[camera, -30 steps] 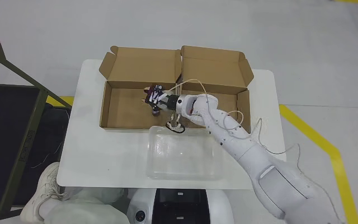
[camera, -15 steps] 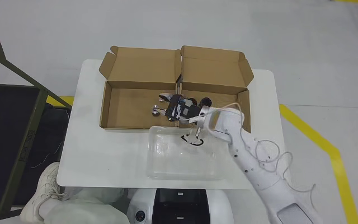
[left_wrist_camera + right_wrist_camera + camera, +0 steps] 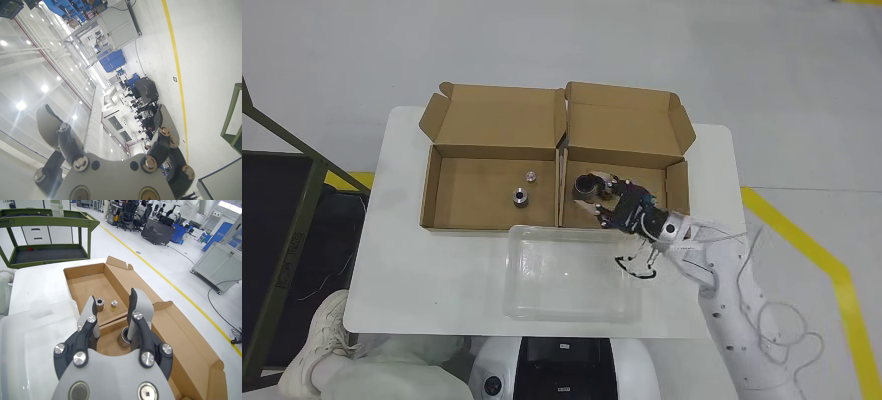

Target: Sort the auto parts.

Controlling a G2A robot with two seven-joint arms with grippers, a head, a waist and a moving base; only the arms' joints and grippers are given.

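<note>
I count four metal parts: one bored cylinder (image 3: pixel 519 197), one small stud (image 3: pixel 531 176), two wide rings (image 3: pixel 587 186). Two cardboard boxes, the left box (image 3: pixel 467 205) and the right box (image 3: pixel 622 125). One clear tub (image 3: pixel 562 285), one counter (image 3: pixel 392 250) under it all

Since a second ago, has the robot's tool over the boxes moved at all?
Yes. The right tool has crossed from the left cardboard box over the divider into the right cardboard box.
</note>
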